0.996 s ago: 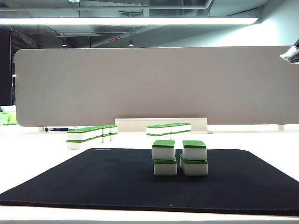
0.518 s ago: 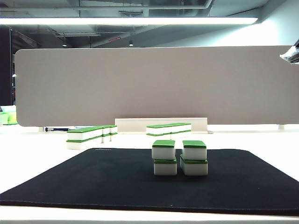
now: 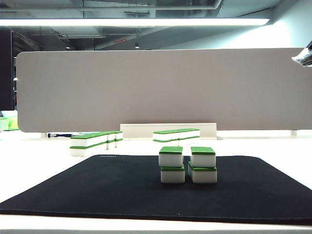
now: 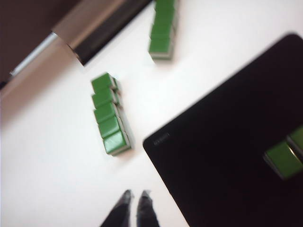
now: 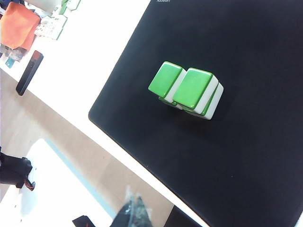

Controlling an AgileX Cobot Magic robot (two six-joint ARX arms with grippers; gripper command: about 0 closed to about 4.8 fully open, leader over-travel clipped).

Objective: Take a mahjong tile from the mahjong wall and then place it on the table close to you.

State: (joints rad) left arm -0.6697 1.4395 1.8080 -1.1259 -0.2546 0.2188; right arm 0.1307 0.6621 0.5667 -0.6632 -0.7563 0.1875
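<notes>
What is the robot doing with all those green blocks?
It is meant to take one tile from the mahjong wall and put it on the table. Nothing is picked up yet. The left gripper hangs shut and empty above the table near that row. The right gripper holds nothing, off the black mat.

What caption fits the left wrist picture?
Shut left gripper hovering over the white table near a row of green-topped tiles, beside the black mat.

Left hand (image 4: pixel 134 197) shut over white table (image 4: pixel 57 156), green-topped mahjong wall (image 4: pixel 111 113) near.
</notes>
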